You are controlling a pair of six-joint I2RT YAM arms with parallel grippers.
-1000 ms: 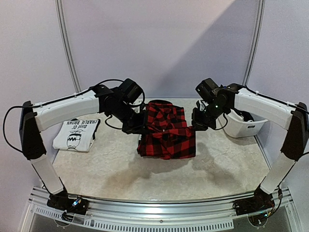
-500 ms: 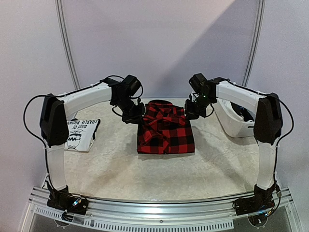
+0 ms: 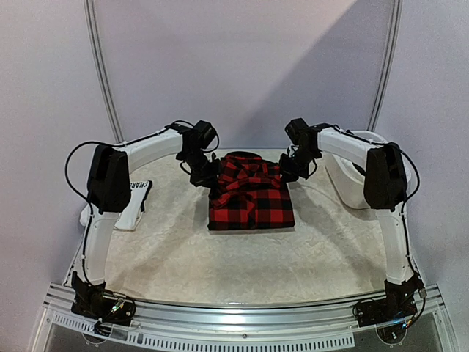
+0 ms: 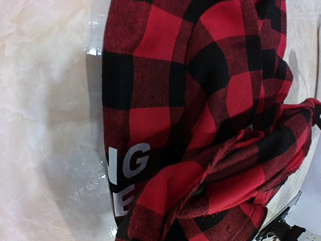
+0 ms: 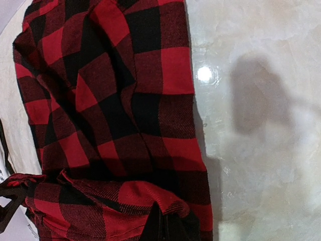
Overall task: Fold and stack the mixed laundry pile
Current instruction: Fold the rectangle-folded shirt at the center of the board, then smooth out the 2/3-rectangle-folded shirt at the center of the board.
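Lowered the red-black plaid shirt point(image 3: 251, 202) from mid-air onto the table point(image 3: 183, 253), with left fingers point(image 3: 209, 178) and right fingers point(image 3: 286, 174) clamped on its folded-over edge; judged this fold nearly settled.

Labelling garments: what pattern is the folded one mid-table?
Red-and-black plaid garment with white lettering; clearest in the left wrist view.

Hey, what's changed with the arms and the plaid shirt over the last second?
The left gripper and right gripper drew the plaid shirt toward the far side and lowered it. It now lies flat as a neat rectangle instead of sagging between them. Both remain shut on its folded-over edge. The white T-shirt and tub stayed put.
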